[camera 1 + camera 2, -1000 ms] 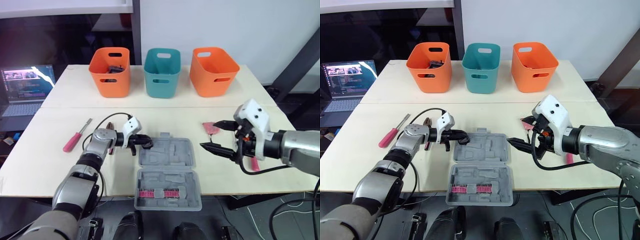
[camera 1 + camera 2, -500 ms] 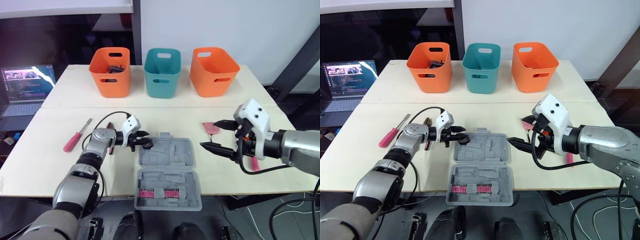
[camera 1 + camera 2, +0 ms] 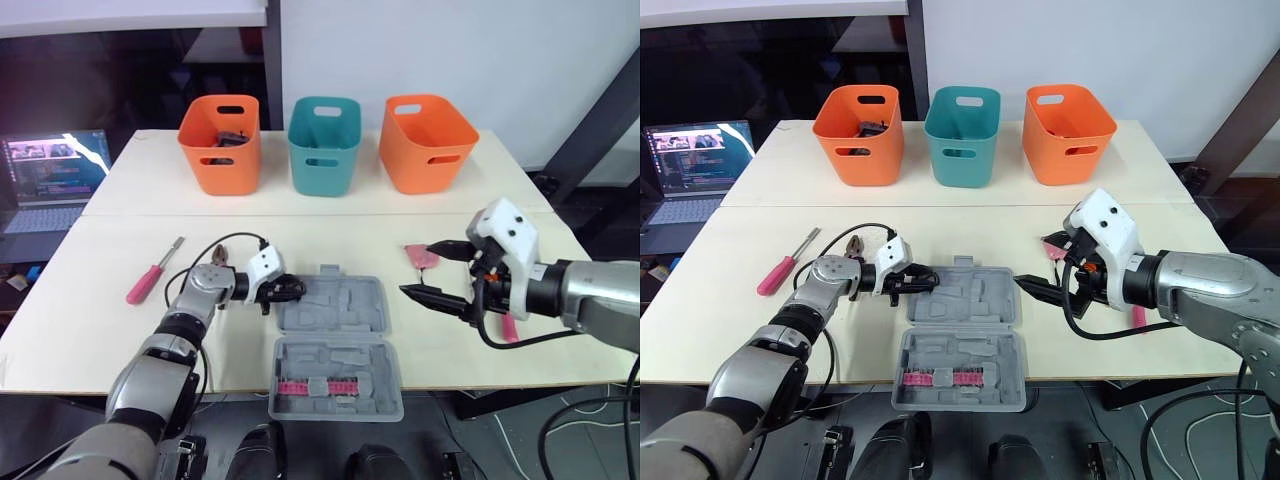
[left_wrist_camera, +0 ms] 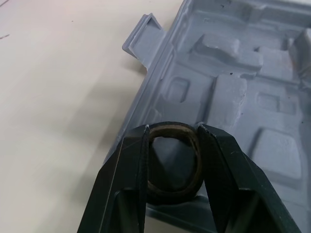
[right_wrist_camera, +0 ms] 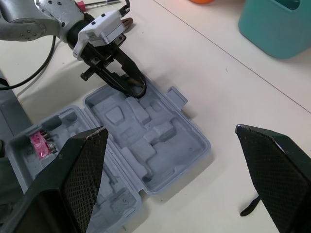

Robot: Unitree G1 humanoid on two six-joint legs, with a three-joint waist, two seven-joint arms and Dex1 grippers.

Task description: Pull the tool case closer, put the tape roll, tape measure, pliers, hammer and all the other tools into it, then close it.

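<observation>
Over the last second I lifted my left gripper a touch and then let it sink again, and my wrist and forearm dropped closer to the pale wooden table than they had been. The dark, ring-shaped tape roll pinched between my two black fingers stayed where it lay. It is at the left rim of the far half of the open grey plastic tool case, near the corner.

Your arms are silver-grey metal. The left gripper and right gripper each have two black fingers under a white housing; black cables loop beside it.
</observation>
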